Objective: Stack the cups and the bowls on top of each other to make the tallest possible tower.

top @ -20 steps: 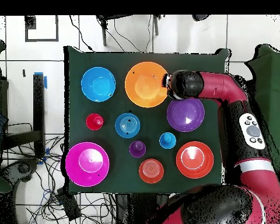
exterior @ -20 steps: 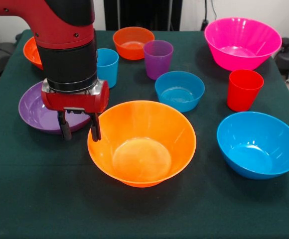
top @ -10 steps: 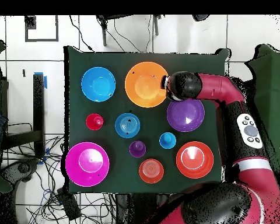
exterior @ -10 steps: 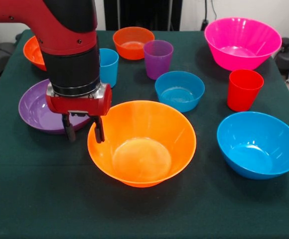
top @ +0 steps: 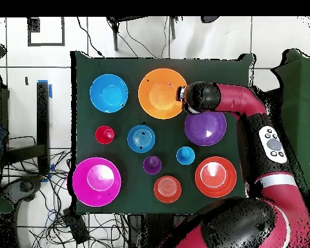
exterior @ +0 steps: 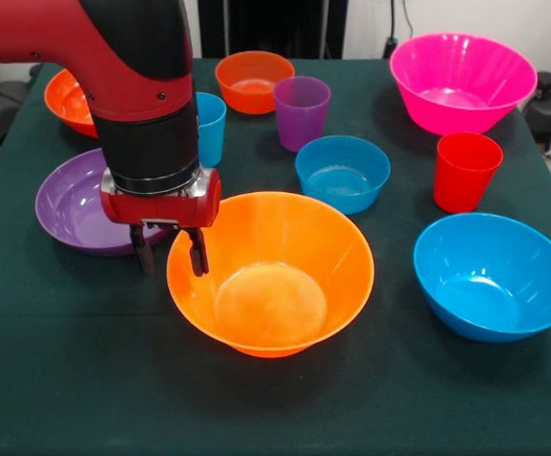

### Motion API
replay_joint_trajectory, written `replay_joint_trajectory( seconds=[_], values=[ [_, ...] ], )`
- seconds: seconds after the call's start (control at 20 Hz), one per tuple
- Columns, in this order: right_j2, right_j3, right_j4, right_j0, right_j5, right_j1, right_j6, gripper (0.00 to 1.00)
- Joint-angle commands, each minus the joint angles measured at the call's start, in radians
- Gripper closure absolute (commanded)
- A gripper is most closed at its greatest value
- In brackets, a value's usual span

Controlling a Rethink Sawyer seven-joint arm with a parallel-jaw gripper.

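Note:
My gripper [exterior: 170,258] is open and hangs at the left rim of the large orange bowl [exterior: 285,275], one finger outside the wall and one just inside. In the overhead view the arm's head covers it at the rim of the orange bowl [top: 159,92]. All pieces stand apart on the cloth, with no tower. The shallow purple bowl [exterior: 66,204] lies just left of the gripper. Behind it stand the light blue cup [exterior: 211,128], purple cup [exterior: 301,112] and small orange bowl [exterior: 254,81]. The small blue bowl [exterior: 342,173], red cup [exterior: 465,171], large blue bowl [exterior: 494,275] and pink bowl [exterior: 461,81] sit to the right.
A red-orange shallow bowl [exterior: 65,95] is at the far left, partly behind the arm. Dark green cloth [exterior: 85,380] covers the table. Cables and floor tiles lie beyond the table edges in the overhead view.
The gripper has shifted right, toward the large orange bowl, and a little lower. Its fingers now straddle the bowl's left rim. Nothing else has moved.

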Motion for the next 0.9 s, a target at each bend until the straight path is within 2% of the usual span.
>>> replay_joint_trajectory(
  seconds=[0.05, 0.1, 0.9],
  values=[
    [0.039, 0.019, -0.062, 0.012, -0.002, 0.021, -0.239, 0.00],
    [0.038, 0.016, -0.058, 0.013, 0.016, 0.022, -0.244, 1.00],
    [0.041, 0.006, -0.059, 0.021, 0.054, 0.004, -0.258, 1.00]
  ],
)
